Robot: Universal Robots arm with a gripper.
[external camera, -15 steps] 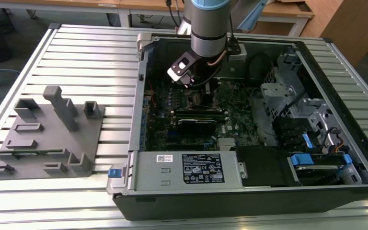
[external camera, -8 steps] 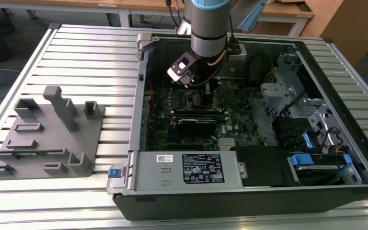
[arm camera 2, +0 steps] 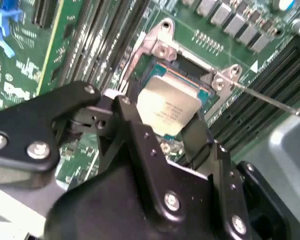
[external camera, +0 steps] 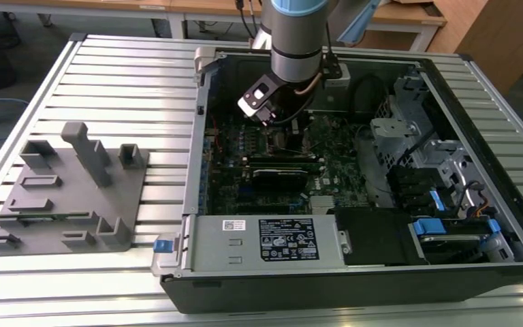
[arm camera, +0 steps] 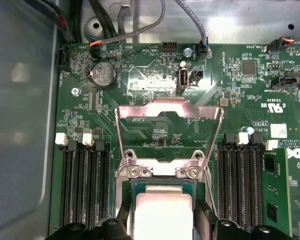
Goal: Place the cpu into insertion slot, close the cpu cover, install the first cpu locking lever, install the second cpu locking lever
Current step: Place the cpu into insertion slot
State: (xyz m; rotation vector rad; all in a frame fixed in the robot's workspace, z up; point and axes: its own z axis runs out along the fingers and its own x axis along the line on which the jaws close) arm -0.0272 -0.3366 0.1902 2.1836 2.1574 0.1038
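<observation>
Both wrist views show the cpu [arm camera 2: 167,107] [arm camera: 163,207], a pale silver square chip, between my two black fingers [arm camera 2: 132,125]. It sits at the insertion slot [arm camera 2: 204,93] [arm camera: 140,185], whose dark, teal-edged rim shows around it. My gripper [arm camera 2: 165,119] [arm camera: 163,221] is shut on the chip's two opposite sides. The cpu cover [arm camera: 167,106], a silver frame with a cut-out centre, stands flipped up just beyond the slot. A thin silver locking lever [arm camera 2: 270,100] sticks out from one corner of the slot. In the exterior view my gripper [external camera: 280,129] reaches down into the open computer case [external camera: 193,204].
Black memory slots [arm camera: 85,190] [arm camera: 240,185] flank the socket on both sides. Cables [arm camera: 140,30] run along the case wall beyond the board. A grey power-supply box [external camera: 261,238] lies at the case's front. A grey parts fixture [external camera: 62,197] stands at the exterior view's left.
</observation>
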